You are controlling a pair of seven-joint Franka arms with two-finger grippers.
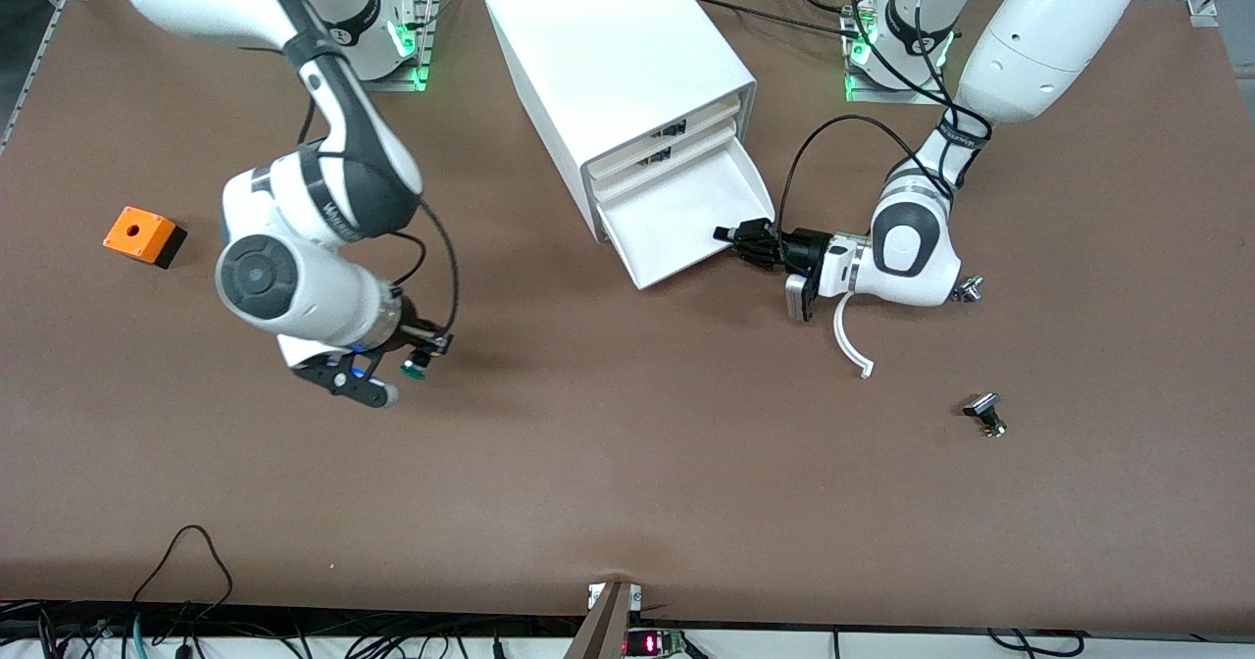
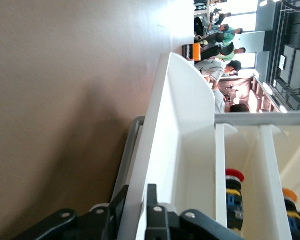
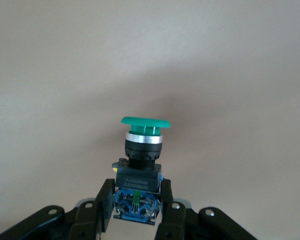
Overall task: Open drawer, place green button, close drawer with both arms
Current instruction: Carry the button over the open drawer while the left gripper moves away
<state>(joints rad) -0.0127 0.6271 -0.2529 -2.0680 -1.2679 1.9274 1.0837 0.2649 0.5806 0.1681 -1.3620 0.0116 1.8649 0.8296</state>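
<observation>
The lowest drawer (image 1: 686,213) of the white cabinet (image 1: 608,61) stands pulled out, its white tray empty. My left gripper (image 1: 740,239) is at the drawer's front corner toward the left arm's end. In the left wrist view its fingers (image 2: 157,207) straddle the drawer's (image 2: 182,130) thin white wall and are opening around it. My right gripper (image 1: 417,360) is shut on the button (image 1: 414,372) and holds it over bare table toward the right arm's end. In the right wrist view (image 3: 136,192) the green cap and black body (image 3: 144,145) stick out past the fingertips.
An orange box with a hole (image 1: 143,235) sits toward the right arm's end. A small silver-black knob (image 1: 985,414) lies toward the left arm's end, another (image 1: 971,289) beside the left wrist. The two upper drawers hold red-capped (image 2: 234,192) and orange-capped (image 2: 292,210) buttons.
</observation>
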